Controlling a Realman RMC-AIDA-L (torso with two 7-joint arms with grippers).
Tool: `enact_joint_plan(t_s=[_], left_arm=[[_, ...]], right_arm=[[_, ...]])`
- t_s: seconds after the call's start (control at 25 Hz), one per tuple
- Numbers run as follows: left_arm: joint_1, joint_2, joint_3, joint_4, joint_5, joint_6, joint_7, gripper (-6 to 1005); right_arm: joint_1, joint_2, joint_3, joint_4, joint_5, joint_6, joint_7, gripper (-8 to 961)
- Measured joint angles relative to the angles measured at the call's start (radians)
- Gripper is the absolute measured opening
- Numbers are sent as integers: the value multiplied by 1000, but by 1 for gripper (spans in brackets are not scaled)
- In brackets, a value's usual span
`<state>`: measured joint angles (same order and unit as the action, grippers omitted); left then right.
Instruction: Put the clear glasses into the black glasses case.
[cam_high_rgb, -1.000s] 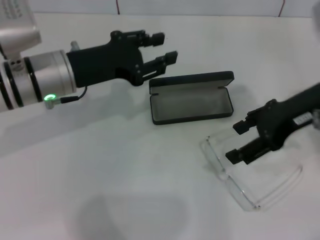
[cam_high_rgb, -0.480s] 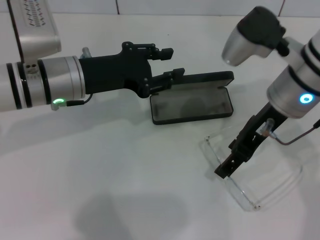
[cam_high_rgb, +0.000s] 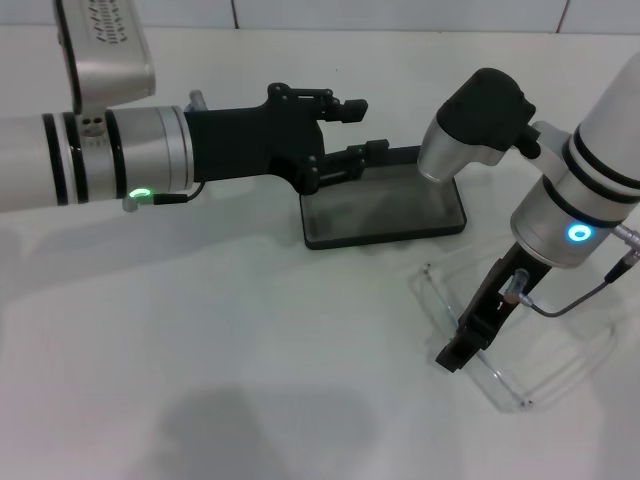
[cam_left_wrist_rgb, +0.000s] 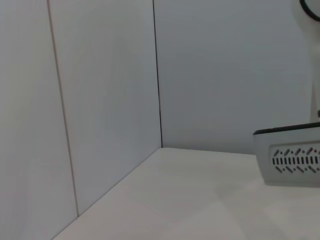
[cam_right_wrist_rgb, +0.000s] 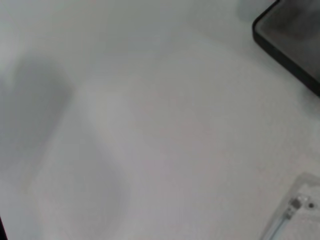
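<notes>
On the white worktop (cam_high_rgb: 200, 340), the left gripper (cam_high_rgb: 362, 128) reaches over the open black glasses case's (cam_high_rgb: 385, 210) raised lid, its fingers apart and holding nothing. The case lies mid-worktop (grey lining up). Right of it, the right gripper (cam_high_rgb: 462, 340) points down onto the clear glasses (cam_high_rgb: 500, 350); I cannot tell its fingers' spread.

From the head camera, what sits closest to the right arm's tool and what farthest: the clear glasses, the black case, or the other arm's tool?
1. Clear glasses: on the table on the robot's right, directly at the right tool.
2. Black glasses case: lying open, farther back, mid-table.
3. Left tool: farthest, at the case's back left edge.
</notes>
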<state>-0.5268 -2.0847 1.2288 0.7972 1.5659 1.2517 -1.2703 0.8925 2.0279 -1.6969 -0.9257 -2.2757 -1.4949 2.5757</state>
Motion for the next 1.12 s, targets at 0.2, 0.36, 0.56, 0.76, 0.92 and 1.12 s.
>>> enact_joint_plan(t_s=[0.2,0.36,0.56,0.76,0.92,1.12], left_arm=[[3,0,-4,-1,0,-1,5,486],[4,0,-4,-1,0,-1,5,486],[6,0,-8,-1,-1,-1,-2,486],[12,-1,-21,-1,-12,7,-21,486],[13,2,-48,2,-14,54,-70,486],[19,1,-148,-23,-38,220,-58,485]], right_arm=[[-5,-2,1,-24,-8,-16,3,521],[-9,-5,-3,-58,-41,-66,-12,365],[-36,-11,95,-139,-61,-160,-110,208],[-73,-14,260,-181,-62,-236,-233,146],[-145,-15,361,-250,-47,-249,-341,133],[-285,-11,464,-301,120,-251,-648,120]])
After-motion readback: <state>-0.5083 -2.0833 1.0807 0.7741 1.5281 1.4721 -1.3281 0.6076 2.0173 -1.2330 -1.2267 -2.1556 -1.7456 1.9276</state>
